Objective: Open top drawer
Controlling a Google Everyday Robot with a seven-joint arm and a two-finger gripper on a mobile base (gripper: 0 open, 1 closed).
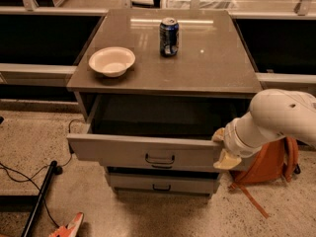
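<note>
The top drawer (123, 152) stands nearest to the camera. It is drawn well out of the cabinet, its flat grey front forward of the narrower drawer (158, 182) beneath it and its dark cavity open behind it. The drawer's long axis runs left to right across the view, and its small bar handle (159, 160) sits at the middle of the front.

The gripper (223, 148) is at the right end of that front, touching its corner, well to the right of the handle. The white arm (276, 117) reaches in from the drawer's right side. I cannot tell whether the gripper clasps the front or only bears against it.

Since the hold is at one end rather than the centre, any further pull should, in my judgement, run straight toward the camera along the slides, or the drawer may skew. An orange backpack (269, 164) leans just right of the drawer, behind the arm.

Above and behind the drawer, on the cabinet top (217, 68), a white bowl (112, 60) sits to the left and a soda can (169, 37) farther back.
</note>
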